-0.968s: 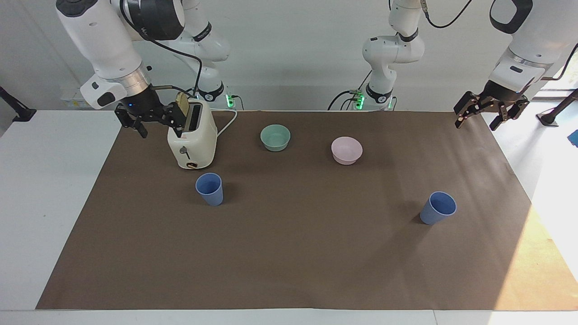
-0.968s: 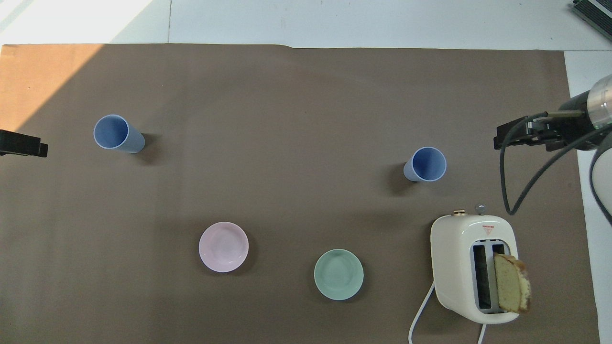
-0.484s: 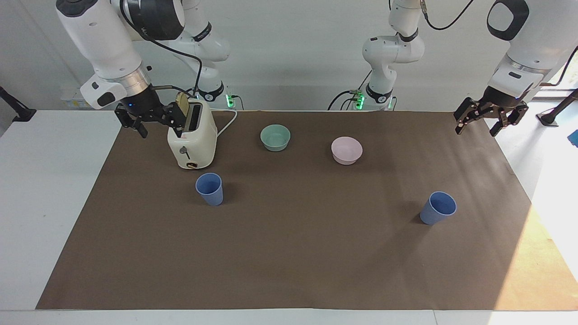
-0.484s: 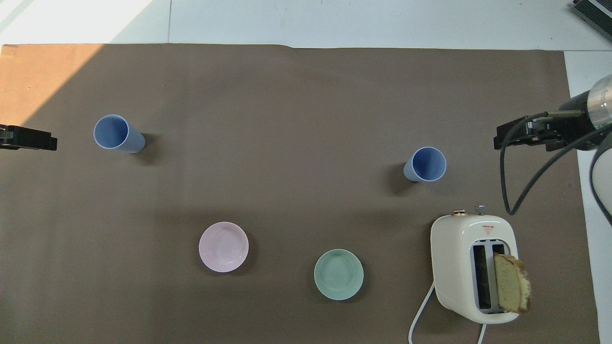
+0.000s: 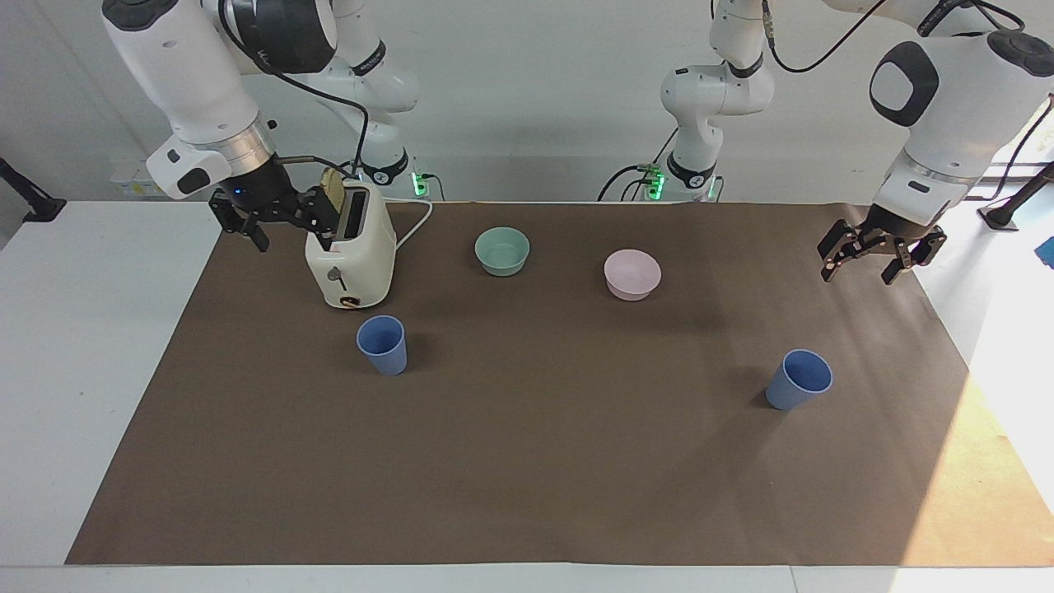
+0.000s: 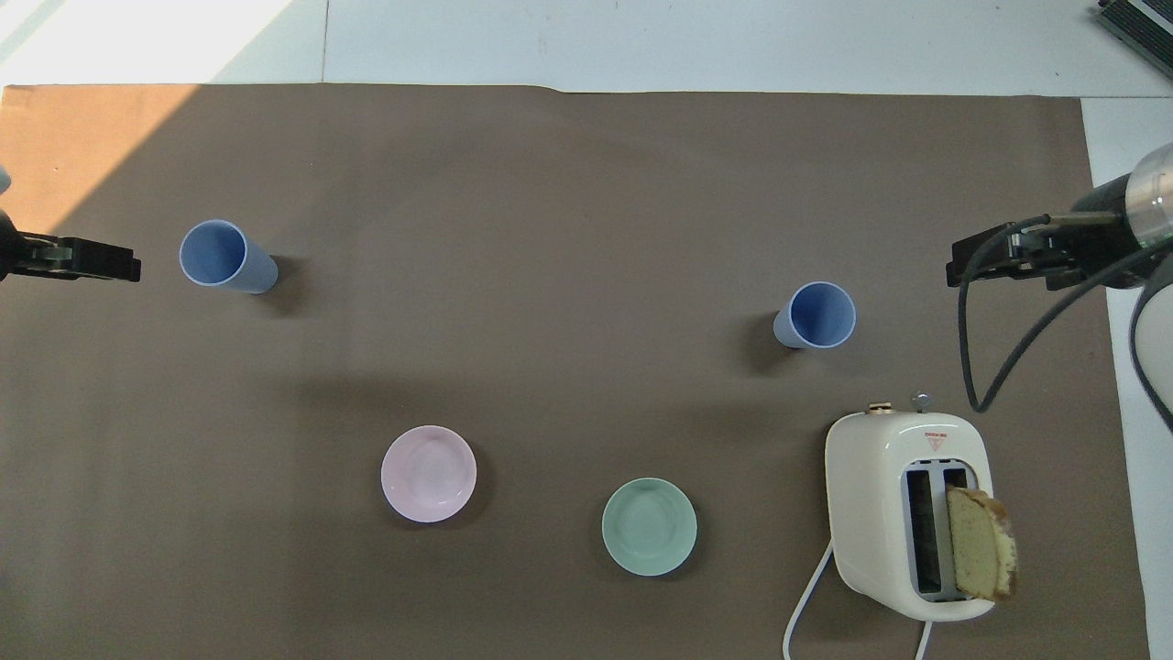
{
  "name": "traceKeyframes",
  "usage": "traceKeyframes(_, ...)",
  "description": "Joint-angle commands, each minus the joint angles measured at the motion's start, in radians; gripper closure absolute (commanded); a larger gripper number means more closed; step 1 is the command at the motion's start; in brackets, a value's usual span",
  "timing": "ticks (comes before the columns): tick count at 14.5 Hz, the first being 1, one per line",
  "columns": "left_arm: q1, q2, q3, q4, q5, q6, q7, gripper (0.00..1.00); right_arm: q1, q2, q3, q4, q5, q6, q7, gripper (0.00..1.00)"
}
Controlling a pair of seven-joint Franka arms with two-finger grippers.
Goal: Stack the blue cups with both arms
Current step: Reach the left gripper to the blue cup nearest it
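Two blue cups stand upright and apart on the brown mat. One cup (image 5: pixel 383 344) (image 6: pixel 816 314) is just farther from the robots than the toaster, toward the right arm's end. The other cup (image 5: pixel 799 379) (image 6: pixel 224 257) is toward the left arm's end. My left gripper (image 5: pixel 860 268) (image 6: pixel 128 266) hangs open and empty over the mat's edge at its own end, short of that cup. My right gripper (image 5: pixel 284 226) (image 6: pixel 971 261) hovers open and empty beside the toaster, at the mat's edge on its own end.
A cream toaster (image 5: pixel 350 255) (image 6: pixel 907 509) with a slice of bread in one slot stands toward the right arm's end, its white cord trailing toward the robots. A teal bowl (image 5: pixel 502 249) (image 6: pixel 649 527) and a pink bowl (image 5: pixel 632 273) (image 6: pixel 429 474) sit nearer the robots than the cups.
The left arm has swung down, bringing its open gripper lower and in over the mat toward the cup at its end. The right arm has not moved.
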Motion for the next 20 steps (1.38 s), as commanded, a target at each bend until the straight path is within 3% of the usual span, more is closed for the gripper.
traceKeyframes(1, 0.005, 0.007, -0.004, -0.053, -0.001, 0.080, 0.000, 0.00, -0.011, -0.019, 0.005, -0.022, 0.014, 0.018, 0.011, 0.00)
traceKeyframes(16, 0.048, 0.213, -0.004, -0.125, -0.067, 0.401, 0.063, 0.00, -0.011, -0.019, 0.005, -0.022, 0.014, 0.018, 0.011, 0.00)
traceKeyframes(18, 0.050, 0.242, -0.004, -0.125, -0.096, 0.436, 0.078, 0.04, -0.011, -0.019, 0.005, -0.022, 0.014, 0.018, 0.011, 0.00)
traceKeyframes(20, 0.048, 0.257, -0.004, -0.128, -0.099, 0.460, 0.078, 0.15, -0.010, -0.019, 0.005, -0.022, 0.014, 0.018, 0.011, 0.00)
